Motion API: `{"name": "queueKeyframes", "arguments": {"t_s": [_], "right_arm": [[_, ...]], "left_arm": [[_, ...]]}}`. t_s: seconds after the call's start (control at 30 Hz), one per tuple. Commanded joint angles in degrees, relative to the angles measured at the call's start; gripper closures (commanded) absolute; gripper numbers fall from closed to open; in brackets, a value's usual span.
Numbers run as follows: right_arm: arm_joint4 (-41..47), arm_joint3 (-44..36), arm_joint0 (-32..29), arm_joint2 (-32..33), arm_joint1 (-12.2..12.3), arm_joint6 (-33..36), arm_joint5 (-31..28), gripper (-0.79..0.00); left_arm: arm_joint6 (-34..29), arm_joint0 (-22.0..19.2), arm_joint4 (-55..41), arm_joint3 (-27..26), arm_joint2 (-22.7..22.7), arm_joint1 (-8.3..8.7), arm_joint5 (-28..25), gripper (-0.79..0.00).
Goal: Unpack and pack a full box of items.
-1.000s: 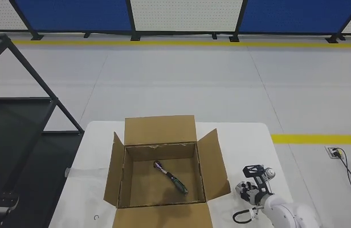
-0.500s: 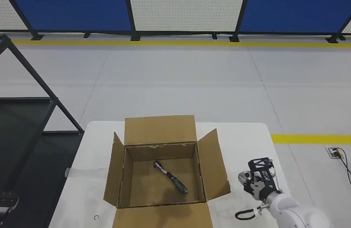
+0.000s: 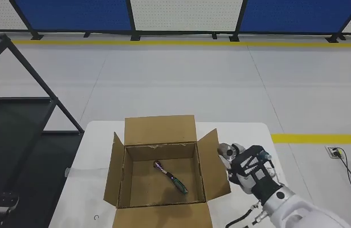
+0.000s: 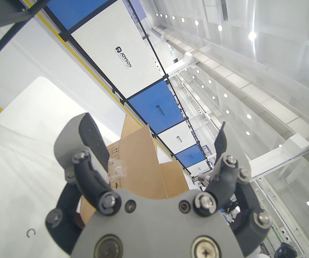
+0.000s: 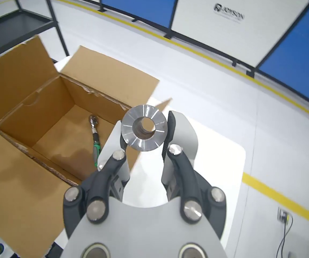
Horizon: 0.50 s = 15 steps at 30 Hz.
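Grey-plated right gripper (image 5: 144,132) has black links (image 5: 183,168), silver screws (image 5: 192,207), black-padded jaws.

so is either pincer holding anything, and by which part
The right pincer holds a metal disc by opposite sides of its rim. The left pincer is open, holding nothing.

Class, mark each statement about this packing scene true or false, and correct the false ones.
1. The right tool is shut on a round metal flange. True.
2. A ratchet wrench with a green handle lies inside the cardboard box. True.
3. The box's flaps are folded closed. False: all four stand open.
4. The left tool grips the wrench. False: it is open, and the wrench lies in the box.
5. The flange rests on the box floor. False: it is held up in the air beside the box's flap.
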Motion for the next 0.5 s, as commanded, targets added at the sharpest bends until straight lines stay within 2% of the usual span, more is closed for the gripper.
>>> {"name": "queueKeyframes", "arguments": {"t_s": [0.0, 0.07, 0.17, 0.47], "right_arm": [[-0.1, 0.0, 3.6, -4.4, -0.2, 3.9, -0.5, 0.000], [-0.3, 0.9, 7.0, -9.0, -0.5, 7.8, -0.2, 0.000], [0.4, 7.1, 13.1, -15.1, -1.2, 10.6, 1.1, 0.000], [12.2, 33.5, 29.2, -27.3, -4.6, 10.4, 2.2, 0.000]], "left_arm": [[0.0, 0.0, 0.0, 0.0, 0.0, 0.00, 0.0, -0.785], [0.0, 0.0, 0.0, 0.0, 0.0, 0.00, 0.0, -0.785], [0.0, 0.0, 0.0, 0.0, 0.0, 0.00, 0.0, -0.785], [0.0, 0.0, 0.0, 0.0, 0.0, 0.00, 0.0, -0.785]]}}
